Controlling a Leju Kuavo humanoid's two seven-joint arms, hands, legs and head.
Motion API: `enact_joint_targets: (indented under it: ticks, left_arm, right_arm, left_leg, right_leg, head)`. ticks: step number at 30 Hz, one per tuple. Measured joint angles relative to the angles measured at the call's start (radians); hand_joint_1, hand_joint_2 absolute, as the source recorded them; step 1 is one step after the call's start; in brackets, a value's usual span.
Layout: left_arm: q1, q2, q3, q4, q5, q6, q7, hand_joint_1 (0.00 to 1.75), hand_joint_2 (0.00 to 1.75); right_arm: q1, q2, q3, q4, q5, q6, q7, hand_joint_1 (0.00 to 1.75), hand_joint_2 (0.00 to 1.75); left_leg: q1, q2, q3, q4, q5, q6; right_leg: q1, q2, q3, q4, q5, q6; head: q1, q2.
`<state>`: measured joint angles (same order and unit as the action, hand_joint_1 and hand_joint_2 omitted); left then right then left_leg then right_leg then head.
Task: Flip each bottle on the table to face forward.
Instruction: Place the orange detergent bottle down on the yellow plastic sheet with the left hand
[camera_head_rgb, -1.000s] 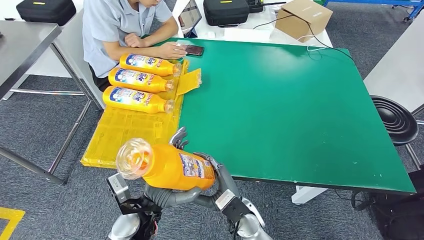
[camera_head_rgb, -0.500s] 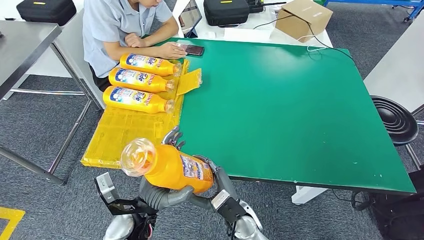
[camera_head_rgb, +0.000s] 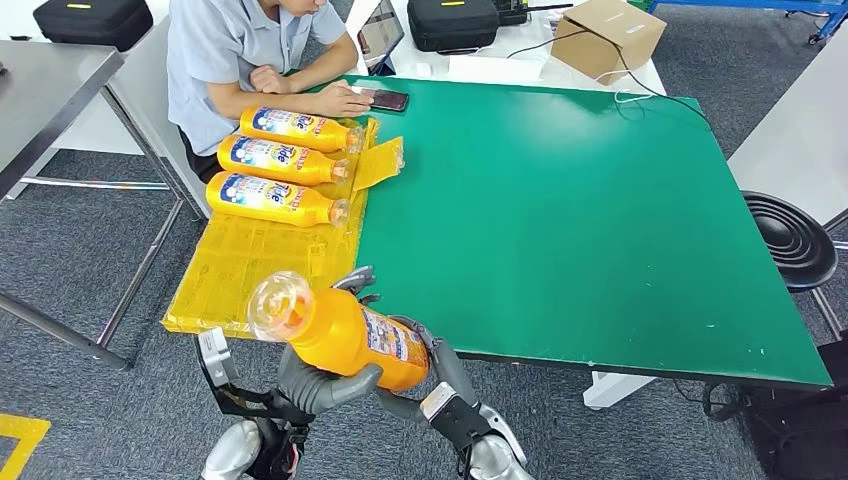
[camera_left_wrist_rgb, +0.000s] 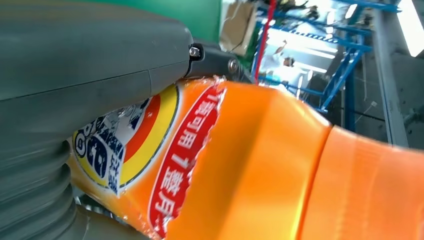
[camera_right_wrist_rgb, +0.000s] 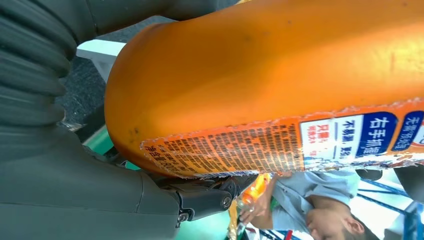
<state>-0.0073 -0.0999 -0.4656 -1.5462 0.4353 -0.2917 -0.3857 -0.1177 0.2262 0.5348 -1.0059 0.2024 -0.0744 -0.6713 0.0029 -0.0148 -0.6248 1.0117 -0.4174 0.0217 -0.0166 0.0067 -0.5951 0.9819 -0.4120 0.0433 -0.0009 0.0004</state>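
Observation:
An orange bottle (camera_head_rgb: 345, 335) with a clear cap is held up off the table, near its front left corner, cap toward the camera. My left hand (camera_head_rgb: 320, 385) grips it from below and my right hand (camera_head_rgb: 432, 355) holds its base end. Close up, the bottle's front label (camera_left_wrist_rgb: 150, 145) fills the left wrist view and its back label (camera_right_wrist_rgb: 260, 145) the right wrist view. Three more orange bottles (camera_head_rgb: 275, 160) lie side by side on the yellow mat (camera_head_rgb: 250, 260), labels up, at the table's far left.
A person in a blue shirt (camera_head_rgb: 245, 50) sits at the far left with a hand by a phone (camera_head_rgb: 388, 100). The green table (camera_head_rgb: 600, 220) stretches right. A cardboard box (camera_head_rgb: 605, 35) and black cases stand beyond it; a black stool (camera_head_rgb: 790, 240) is at right.
The held bottle has shifted slightly right and down, and turned in my hands. My left hand has closed on it. The three bottles on the mat have not moved.

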Motion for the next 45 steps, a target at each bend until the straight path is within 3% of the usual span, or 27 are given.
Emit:
enact_joint_targets:
  ticks: [7, 11, 13, 15, 17, 18, 22, 25, 30, 38, 45]
  left_arm:
    - [0.000, 0.006, 0.017, 0.026, 0.013, -0.034, 0.034, 1.75, 1.75]
    - [-0.007, 0.007, 0.013, 0.043, -0.032, -0.028, 0.034, 1.75, 1.75]
    - [-0.011, 0.008, 0.009, 0.051, -0.037, -0.028, 0.033, 1.75, 1.75]
    - [-0.015, 0.010, 0.006, 0.057, -0.041, -0.028, 0.033, 1.75, 1.75]
    - [-0.021, 0.011, 0.003, 0.064, -0.046, -0.030, 0.034, 1.75, 1.75]
    - [-0.024, 0.011, 0.000, 0.068, -0.048, -0.031, 0.038, 1.75, 1.75]
    - [-0.035, 0.015, -0.009, 0.083, -0.050, -0.028, 0.059, 1.75, 1.75]
    - [-0.052, 0.021, -0.010, 0.094, -0.064, 0.010, 0.089, 1.75, 1.75]
    - [-0.139, 0.047, -0.016, 0.135, -0.141, 0.094, 0.149, 1.75, 1.75]
    - [-0.189, 0.083, -0.015, 0.179, -0.108, 0.127, 0.174, 1.75, 1.75]
    - [-0.288, 0.136, -0.002, 0.187, -0.454, 0.312, 0.182, 1.75, 1.75]
  right_arm:
    - [0.000, 0.001, 0.000, 0.024, 0.017, 0.001, -0.002, 1.68, 1.75]
    - [0.000, 0.001, 0.000, 0.032, 0.028, 0.001, 0.001, 1.36, 1.75]
    - [0.000, 0.001, 0.000, 0.036, 0.029, 0.001, 0.002, 0.91, 1.75]
    - [0.000, 0.001, 0.000, 0.039, 0.030, 0.001, 0.002, 0.24, 1.75]
    - [0.000, 0.001, 0.001, 0.042, 0.032, 0.000, 0.001, 0.00, 1.75]
    - [0.000, 0.001, 0.002, 0.042, 0.031, -0.002, 0.000, 0.00, 1.75]
    - [0.002, 0.004, 0.005, 0.043, 0.013, -0.019, -0.008, 0.00, 0.00]
    - [0.007, 0.008, 0.005, 0.039, 0.012, -0.065, -0.009, 0.00, 0.00]
    - [0.051, -0.026, 0.049, -0.112, -0.049, -0.281, -0.010, 0.00, 0.00]
    - [0.064, -0.068, 0.094, -0.312, -0.111, -0.358, -0.010, 0.00, 0.00]
    - [0.128, -0.066, -0.014, -0.420, -0.143, -0.415, -0.010, 0.00, 0.00]
  left_leg:
    - [0.000, 0.000, 0.000, 0.000, 0.000, 0.000]
    - [0.000, 0.000, 0.000, 0.000, 0.000, 0.000]
    - [0.000, 0.000, 0.000, 0.000, 0.000, 0.000]
    - [0.000, 0.000, 0.000, 0.000, 0.000, 0.000]
    - [0.000, 0.000, 0.000, 0.000, 0.000, 0.000]
    - [0.000, 0.000, 0.000, 0.000, 0.000, 0.000]
    - [0.000, 0.000, 0.000, 0.000, 0.000, 0.000]
    - [0.000, -0.001, 0.000, 0.000, 0.000, 0.000]
    - [0.000, -0.003, -0.002, 0.000, 0.001, -0.002]
    - [0.000, 0.004, -0.001, 0.000, 0.001, -0.003]
    - [0.001, 0.004, -0.001, 0.000, 0.001, -0.003]
  right_leg:
    - [0.000, 0.000, 0.000, 0.000, 0.000, 0.000]
    - [0.000, 0.000, 0.000, 0.000, 0.000, 0.000]
    - [0.000, 0.000, 0.000, 0.000, 0.000, 0.000]
    - [0.000, 0.000, 0.000, 0.000, 0.000, 0.000]
    - [0.000, 0.000, 0.000, 0.000, 0.000, 0.000]
    - [0.000, 0.000, 0.000, 0.000, 0.000, 0.000]
    - [0.000, 0.000, 0.000, 0.000, 0.000, 0.000]
    - [0.000, 0.000, 0.000, 0.000, 0.000, 0.000]
    - [0.000, -0.002, -0.001, 0.000, 0.001, 0.000]
    - [0.000, 0.004, -0.002, 0.000, 0.001, 0.000]
    - [0.001, 0.004, -0.002, 0.000, 0.001, 0.000]
  head:
    - [0.000, 0.000]
    - [0.000, 0.000]
    - [0.000, 0.000]
    - [0.000, 0.000]
    - [0.000, 0.000]
    - [0.000, 0.000]
    - [0.000, 0.000]
    - [0.000, 0.000]
    - [0.001, 0.000]
    - [0.000, 0.000]
    - [0.000, 0.000]
